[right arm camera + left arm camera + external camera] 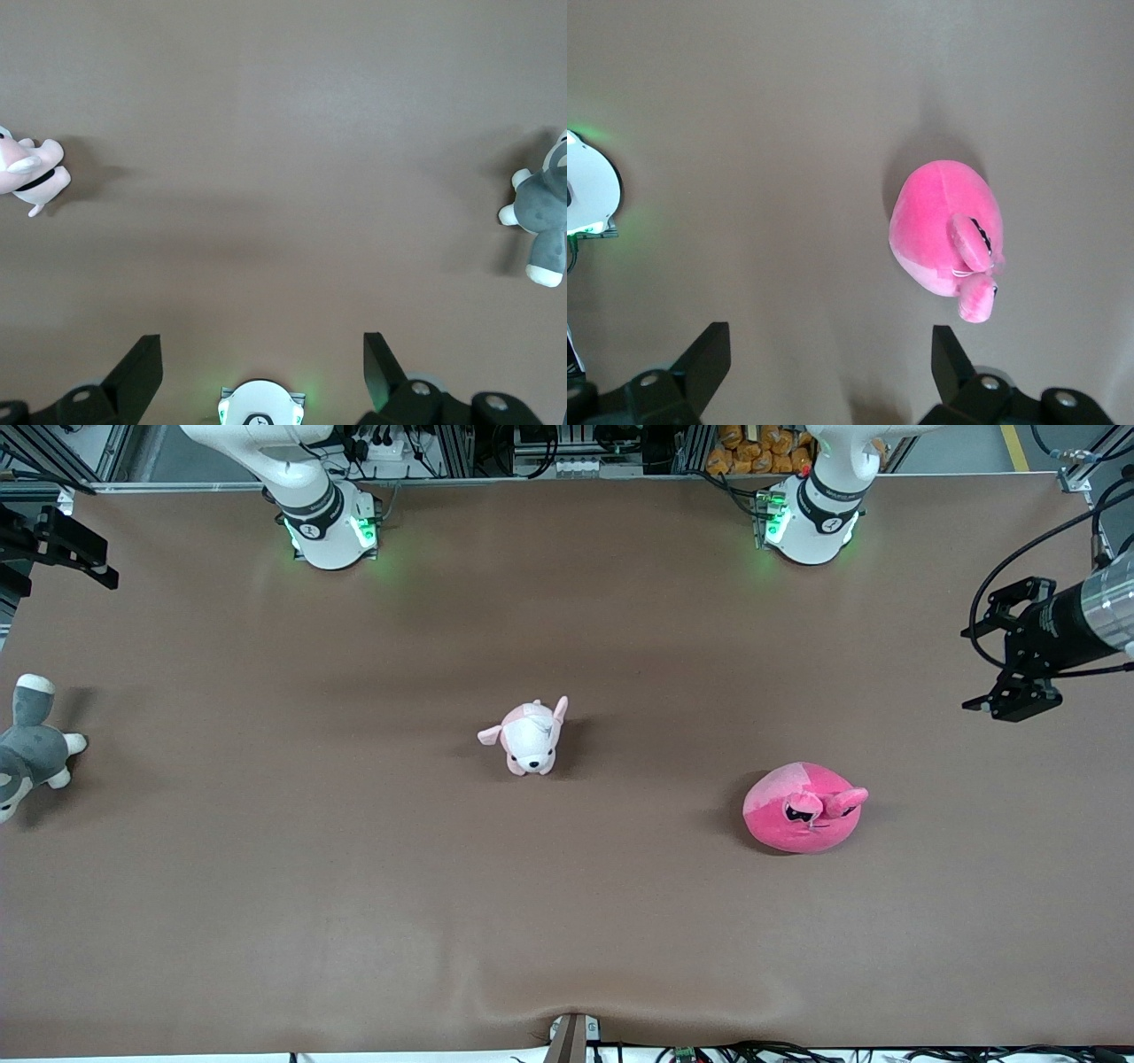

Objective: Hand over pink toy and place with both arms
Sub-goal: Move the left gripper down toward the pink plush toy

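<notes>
Round hot-pink pink toy [802, 812], half-lidded black eyes, paler patch

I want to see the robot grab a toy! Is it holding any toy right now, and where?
No, nothing is held. The left gripper and the right gripper both have open, empty jaws. The pink toy lies on the table, untouched.

Bare table [354, 921] surrounds the pink toy [803, 808] on every side, nothing touching it. The puppy plush [530, 737] sits well apart toward the middle, and the grey plush [31, 746] lies at the right arm's end.
</notes>
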Motion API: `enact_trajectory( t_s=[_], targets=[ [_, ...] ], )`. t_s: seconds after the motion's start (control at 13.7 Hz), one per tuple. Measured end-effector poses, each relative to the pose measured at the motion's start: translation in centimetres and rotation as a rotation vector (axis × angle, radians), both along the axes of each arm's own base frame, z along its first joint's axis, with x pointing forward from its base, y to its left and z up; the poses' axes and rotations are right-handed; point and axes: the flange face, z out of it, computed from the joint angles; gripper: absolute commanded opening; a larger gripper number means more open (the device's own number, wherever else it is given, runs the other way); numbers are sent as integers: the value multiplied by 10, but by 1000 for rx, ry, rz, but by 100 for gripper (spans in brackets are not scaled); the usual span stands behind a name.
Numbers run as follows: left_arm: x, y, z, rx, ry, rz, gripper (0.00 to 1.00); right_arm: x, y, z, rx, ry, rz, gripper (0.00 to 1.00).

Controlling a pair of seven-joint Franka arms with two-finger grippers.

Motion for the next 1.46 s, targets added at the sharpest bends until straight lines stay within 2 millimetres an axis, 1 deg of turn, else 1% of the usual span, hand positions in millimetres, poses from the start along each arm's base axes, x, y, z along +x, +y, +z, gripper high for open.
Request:
enact_trajectory(
  t_s=[0.29,0.44,0.66,0.88,1.02,1.17,1.39,1.46],
  targets=[
    [8,9,-16,1,28,27,100,0,0,0,0,0,-1,100],
    [17,8,-31,10,40,84,100,0,0,0,0,0,-1,100],
    [43,2,-65,25,19,266,100,0,-1,0,0,0,-1,100],
    [63,-12,-101,31,25,354,100,0,-1,0,0,1,-1,100],
    [70,-20,-124,35,43,385,100,0,-1,0,0,1,-2,100],
    [77,-22,-144,11,53,403,100,0,-1,0,0,1,-2,100],
    [82,-23,-166,-31,41,436,100,0,-1,0,0,1,-2,100],
    [82,-24,-173,-32,42,447,97,0,-1,0,0,1,-2,100]
  ],
)
